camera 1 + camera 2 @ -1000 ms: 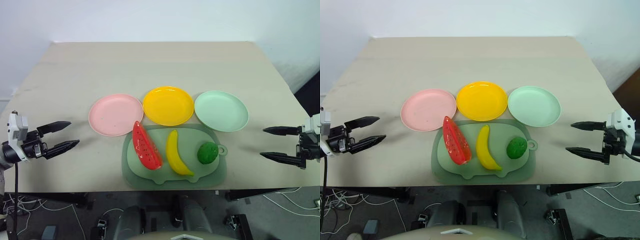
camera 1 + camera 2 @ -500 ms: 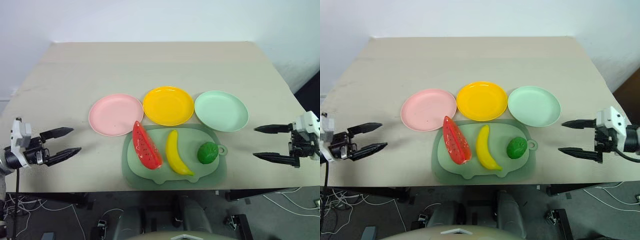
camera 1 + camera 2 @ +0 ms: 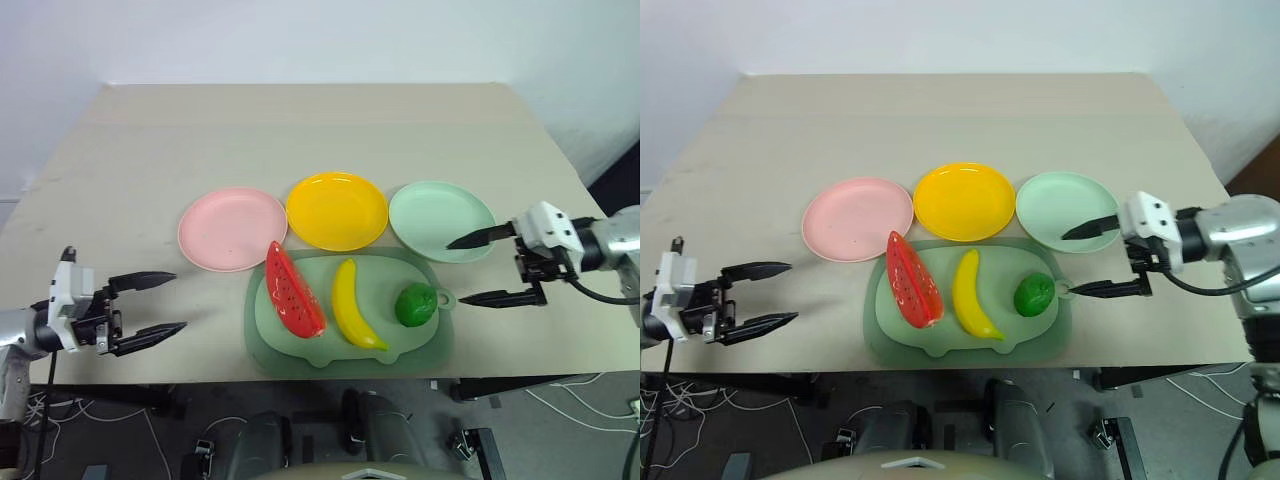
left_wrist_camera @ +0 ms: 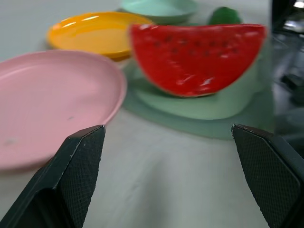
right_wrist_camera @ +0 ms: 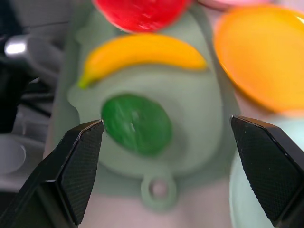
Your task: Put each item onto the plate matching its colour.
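R gripper (image 3: 482, 267) over table's right side, just right of the green fruit (image 3: 415, 305), pointing left twd the mat; jaws spread wide, nothing between them. One finger tip over the near edge of the mint plate (image 3: 442, 220), other just off the mat's loop tab. No contact w/ fruit.

L gripper (image 3: 150, 310) low near front-left of table (image 3: 300, 130), pointing right twd pink plate (image 3: 232, 228) and watermelon wedge (image 3: 293, 291); jaws wide apart, empty. Well apart from both.

All 3 items on pale-green animal-shaped mat (image 3: 345, 355), none on plates: watermelon at left end, rind side down, top tip close to pink plate rim; banana (image 3: 351, 305) mid, lengthwise; green fruit at right end near the loop tab. Plates in a row behind the mat, pink / yellow-orange plate (image 3: 336, 210) / mint, all bare. Mat's far edge runs just under the plate rims; overlap or touching can't tell.

Nothing between R gripper and green fruit. Bare table between L gripper and wedge.

L wrist view: wedge (image 4: 197, 57) side-on, seeds visible, pink plate (image 4: 52, 102) in front-left of it, green fruit (image 4: 223, 15) peeking behind. R wrist view: green fruit (image 5: 137, 124) between the finger tips' line of sight, closer to one finger; banana (image 5: 142, 54) beyond it; loop tab clear.
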`<state>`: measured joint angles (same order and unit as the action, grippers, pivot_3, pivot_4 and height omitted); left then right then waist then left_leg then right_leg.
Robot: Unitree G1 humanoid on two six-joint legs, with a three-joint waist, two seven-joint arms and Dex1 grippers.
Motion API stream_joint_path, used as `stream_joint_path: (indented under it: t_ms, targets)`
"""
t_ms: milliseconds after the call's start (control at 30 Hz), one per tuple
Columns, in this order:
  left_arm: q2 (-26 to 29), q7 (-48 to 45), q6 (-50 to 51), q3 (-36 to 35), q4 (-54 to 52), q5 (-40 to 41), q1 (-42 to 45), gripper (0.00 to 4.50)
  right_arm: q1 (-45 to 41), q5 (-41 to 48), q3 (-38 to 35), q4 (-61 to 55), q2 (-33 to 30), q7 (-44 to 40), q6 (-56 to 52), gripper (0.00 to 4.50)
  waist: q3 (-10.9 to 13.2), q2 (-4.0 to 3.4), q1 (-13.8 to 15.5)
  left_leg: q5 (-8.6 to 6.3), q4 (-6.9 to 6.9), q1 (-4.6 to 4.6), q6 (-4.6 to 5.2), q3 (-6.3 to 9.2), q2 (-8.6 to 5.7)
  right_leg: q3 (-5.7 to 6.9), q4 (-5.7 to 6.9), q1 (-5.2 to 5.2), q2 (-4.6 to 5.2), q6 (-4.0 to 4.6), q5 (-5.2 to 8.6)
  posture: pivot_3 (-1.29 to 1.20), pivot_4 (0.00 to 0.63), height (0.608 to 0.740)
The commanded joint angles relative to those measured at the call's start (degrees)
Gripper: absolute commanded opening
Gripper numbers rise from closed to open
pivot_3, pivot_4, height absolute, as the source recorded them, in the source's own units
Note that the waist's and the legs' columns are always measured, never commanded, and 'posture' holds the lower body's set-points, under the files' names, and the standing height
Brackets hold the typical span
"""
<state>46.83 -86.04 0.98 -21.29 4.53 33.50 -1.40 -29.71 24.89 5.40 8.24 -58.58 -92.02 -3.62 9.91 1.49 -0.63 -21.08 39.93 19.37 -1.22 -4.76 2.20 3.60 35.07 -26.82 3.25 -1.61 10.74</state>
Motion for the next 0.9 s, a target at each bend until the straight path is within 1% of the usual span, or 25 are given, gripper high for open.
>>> stream_joint_path:
  t_ms: [33,200,333,467,567,900]
  targets:
    - [-0.6,1.4,1.1,0.1,-3.1,1.7,0.7,4.47,-2.8,2.6,5.7,0.3,-2.1,-0.5,5.0,4.50,0.0,0.00,0.1,0.00,0.01,0.02,0.00,0.00,0.00,0.03,0.00,0.00,0.00,0.00,0.00,0.00,0.150,0.736]
    - [-1.2,2.5,1.8,1.1,-3.9,1.6,1.6,4.47,-6.6,2.7,15.9,2.5,-3.0,-0.5,12.6,4.50,0.0,-0.01,0.1,0.00,0.08,0.01,0.00,-0.03,-0.01,0.03,0.01,0.02,0.03,0.00,-0.01,0.00,0.150,0.736]
    - [-1.4,3.1,2.0,1.4,-4.6,1.9,1.7,4.47,-9.0,1.5,20.6,5.3,-1.4,-0.5,17.0,4.50,0.0,-0.02,0.0,0.00,0.08,0.01,0.00,-0.04,0.00,0.03,0.02,0.01,0.01,0.00,-0.01,0.00,0.150,0.736]
    - [-1.7,3.3,2.8,1.5,-6.0,2.5,1.5,4.47,-10.8,0.4,22.8,8.2,0.5,-0.5,19.8,4.50,0.0,-0.02,0.0,0.00,0.08,0.01,0.00,-0.05,0.01,0.03,0.02,0.01,0.00,0.00,-0.01,0.00,0.150,0.736]
    - [-1.4,1.6,2.2,2.3,-6.3,1.9,0.4,4.47,-11.6,-1.2,23.4,10.6,2.5,-0.5,21.3,4.50,0.0,-0.02,0.0,0.00,0.09,0.01,0.00,-0.06,0.02,0.04,0.02,0.01,0.00,0.00,-0.01,0.00,0.150,0.736]
    - [-1.2,1.0,2.3,2.9,-6.4,1.5,0.8,4.47,-11.0,-3.6,23.4,13.0,5.0,-0.5,23.8,4.50,0.0,-0.05,0.1,0.00,0.11,0.01,0.00,-0.05,0.02,0.04,0.03,0.02,0.00,0.00,-0.01,0.00,0.150,0.736]
